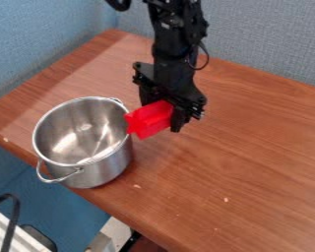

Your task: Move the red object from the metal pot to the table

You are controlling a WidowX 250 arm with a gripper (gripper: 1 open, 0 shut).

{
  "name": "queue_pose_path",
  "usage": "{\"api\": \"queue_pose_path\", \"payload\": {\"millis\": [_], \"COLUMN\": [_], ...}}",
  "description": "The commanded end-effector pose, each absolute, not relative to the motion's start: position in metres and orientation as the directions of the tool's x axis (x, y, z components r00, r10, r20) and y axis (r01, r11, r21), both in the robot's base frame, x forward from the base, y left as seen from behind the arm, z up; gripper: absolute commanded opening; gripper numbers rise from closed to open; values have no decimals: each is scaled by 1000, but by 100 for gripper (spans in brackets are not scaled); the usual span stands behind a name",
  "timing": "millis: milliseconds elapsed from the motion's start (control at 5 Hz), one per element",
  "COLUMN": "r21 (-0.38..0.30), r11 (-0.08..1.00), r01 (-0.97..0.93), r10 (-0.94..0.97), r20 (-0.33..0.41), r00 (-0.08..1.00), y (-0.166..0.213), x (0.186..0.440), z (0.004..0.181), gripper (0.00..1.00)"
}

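Red block held clear of the pot, above bare table

Over the table (252, 167), just right of the metal pot (79, 138), the red object (149, 120) is clamped in the gripper (164, 110), jaws closed on it, its long axis tilted.

A reddish-brown wooden worktop (239, 167) runs diagonally across the frame, its near edge falling toward the lower right. On its left part stands the metal pot (82, 143), shiny and round, with nothing showing inside it and a small loop handle at its lower left rim. Just right of the pot's upper rim, the black gripper (164, 110) points down from an arm that enters at the top centre of the frame. Its jaws are clamped on the red object (150, 120), a bright block held clear of the pot, over the bare wood beside it. A blue wall fills the upper corners behind the worktop.
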State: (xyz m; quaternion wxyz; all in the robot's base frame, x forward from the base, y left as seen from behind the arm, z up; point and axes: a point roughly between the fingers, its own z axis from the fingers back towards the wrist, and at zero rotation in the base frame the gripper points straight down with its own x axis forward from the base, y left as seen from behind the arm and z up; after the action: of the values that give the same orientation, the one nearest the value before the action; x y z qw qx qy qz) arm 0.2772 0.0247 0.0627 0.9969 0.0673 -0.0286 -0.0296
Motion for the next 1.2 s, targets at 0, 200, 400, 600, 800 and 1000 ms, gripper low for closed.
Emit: {"api": "queue_pose_path", "payload": {"millis": [0, 200, 400, 600, 800, 1000], "r21": [159, 165, 166, 172, 173, 177], "r11": [985, 984, 985, 985, 985, 984], "r01": [64, 60, 36, 23, 17, 38], "r10": [-76, -73, -50, -36, -29, -47], "r20": [70, 72, 79, 71, 69, 50], "r00": [995, 995, 996, 997, 997, 998], "y": [17, 3, -1, 0, 0, -4], "x": [286, 284, 284, 279, 275, 278], "z": [67, 59, 50, 39, 32, 30], "gripper": [0, 0, 0, 0, 0, 0]}}
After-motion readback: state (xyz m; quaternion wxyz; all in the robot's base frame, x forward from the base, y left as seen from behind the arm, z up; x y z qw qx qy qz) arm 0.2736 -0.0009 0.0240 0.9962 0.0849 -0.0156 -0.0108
